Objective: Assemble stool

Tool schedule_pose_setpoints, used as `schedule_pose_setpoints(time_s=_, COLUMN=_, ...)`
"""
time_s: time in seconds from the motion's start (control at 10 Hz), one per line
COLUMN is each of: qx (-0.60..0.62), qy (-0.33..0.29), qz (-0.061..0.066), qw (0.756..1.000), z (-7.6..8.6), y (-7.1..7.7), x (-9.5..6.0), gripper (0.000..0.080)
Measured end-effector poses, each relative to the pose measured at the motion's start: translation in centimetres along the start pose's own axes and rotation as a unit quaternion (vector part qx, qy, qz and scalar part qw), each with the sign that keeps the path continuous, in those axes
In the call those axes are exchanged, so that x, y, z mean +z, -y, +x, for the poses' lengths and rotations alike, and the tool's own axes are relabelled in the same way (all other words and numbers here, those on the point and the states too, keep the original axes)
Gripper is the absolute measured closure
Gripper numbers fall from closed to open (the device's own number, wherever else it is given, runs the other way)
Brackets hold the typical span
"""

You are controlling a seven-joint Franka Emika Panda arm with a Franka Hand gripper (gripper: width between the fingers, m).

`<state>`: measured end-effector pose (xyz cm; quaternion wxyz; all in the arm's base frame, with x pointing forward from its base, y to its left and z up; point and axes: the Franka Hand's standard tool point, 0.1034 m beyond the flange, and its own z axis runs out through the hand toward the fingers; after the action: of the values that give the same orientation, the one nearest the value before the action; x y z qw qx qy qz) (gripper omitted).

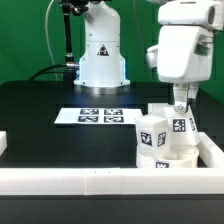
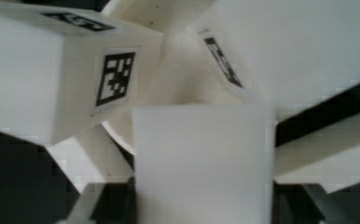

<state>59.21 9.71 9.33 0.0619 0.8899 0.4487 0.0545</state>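
The round white seat [image 1: 170, 158] lies at the exterior view's right, against the border rail. A blocky tagged leg [image 1: 152, 133] stands upright on it. My gripper [image 1: 181, 103] reaches down from above and is shut on a second tagged leg [image 1: 181, 124], held upright on the seat beside the first. In the wrist view the held leg [image 2: 202, 150] fills the gap between my gripper's [image 2: 202, 212] dark fingers [image 2: 113, 200]. The other tagged leg [image 2: 70, 75] shows close beside it, and a third tagged part [image 2: 221, 60] lies behind.
The marker board [image 1: 100, 115] lies flat on the black table in the middle. The long white border rail [image 1: 100, 182] runs along the front and up the exterior view's right side [image 1: 212, 150]. The robot base [image 1: 100, 60] stands at the back.
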Motion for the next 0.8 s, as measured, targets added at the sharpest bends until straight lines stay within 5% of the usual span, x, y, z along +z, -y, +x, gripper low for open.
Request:
schedule_pose_setpoints(time_s=0.5, qx=0.161, qy=-0.009, qz=-0.001, qw=0.987, z=0.24, y=-0.18, x=0.01, gripper=0.0464)
schedule_pose_setpoints(time_s=0.8, qx=0.348, qy=0.004, qz=0.031, qw=0.937, z=0.18, y=-0.03, x=0.00, gripper=0.0464)
